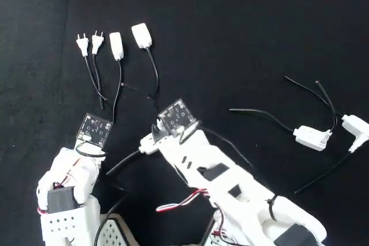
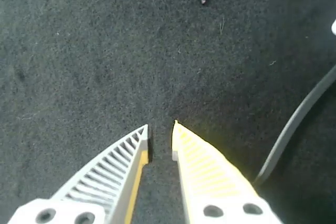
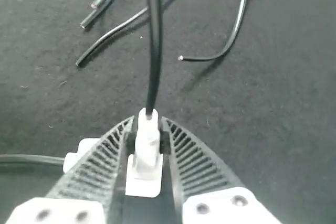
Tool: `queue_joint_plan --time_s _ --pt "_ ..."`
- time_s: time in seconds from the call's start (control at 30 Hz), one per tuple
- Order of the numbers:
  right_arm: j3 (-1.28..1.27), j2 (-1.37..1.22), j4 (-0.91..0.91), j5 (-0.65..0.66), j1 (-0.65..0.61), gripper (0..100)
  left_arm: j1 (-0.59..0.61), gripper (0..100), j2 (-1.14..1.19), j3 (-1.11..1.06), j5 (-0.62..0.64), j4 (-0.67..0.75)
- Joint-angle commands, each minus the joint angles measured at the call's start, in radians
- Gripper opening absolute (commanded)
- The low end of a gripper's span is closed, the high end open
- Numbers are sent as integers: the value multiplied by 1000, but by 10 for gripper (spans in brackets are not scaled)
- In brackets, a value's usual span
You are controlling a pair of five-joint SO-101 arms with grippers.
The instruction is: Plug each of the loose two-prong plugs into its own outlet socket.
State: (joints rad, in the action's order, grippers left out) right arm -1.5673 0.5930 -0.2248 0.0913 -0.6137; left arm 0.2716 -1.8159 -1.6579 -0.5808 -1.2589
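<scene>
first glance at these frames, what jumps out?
The right gripper has its fingers shut on a white connector with a black cord, near the table's front middle. At the far left in the high view, two loose two-prong plugs lie in a row beside two white sockets. The left gripper hangs empty over black cloth.

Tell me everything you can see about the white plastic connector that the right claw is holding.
A small, boxy white plastic connector with a narrower neck, from which a glossy black cable runs straight away over the black cloth table. The right claw is shut on it, a ribbed finger pressing each side, so it lies lengthwise between them. Prongs cannot be made out.
</scene>
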Motion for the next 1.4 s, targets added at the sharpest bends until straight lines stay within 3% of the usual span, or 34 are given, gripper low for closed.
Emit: queue_joint_plan --time_s 0.0,0.33,0.83,1.37 --pt "-16 -10 -21 15 -9 13 1 87 -2 5 -6 -9" --pt "-25 -5 -15 -20 21 13 1 87 -2 4 -38 -9" --pt "-25 189 282 -23 64 13 1 87 -2 4 -38 -9" --pt "-24 220 325 -54 -61 14 1 87 -2 4 -40 -9"
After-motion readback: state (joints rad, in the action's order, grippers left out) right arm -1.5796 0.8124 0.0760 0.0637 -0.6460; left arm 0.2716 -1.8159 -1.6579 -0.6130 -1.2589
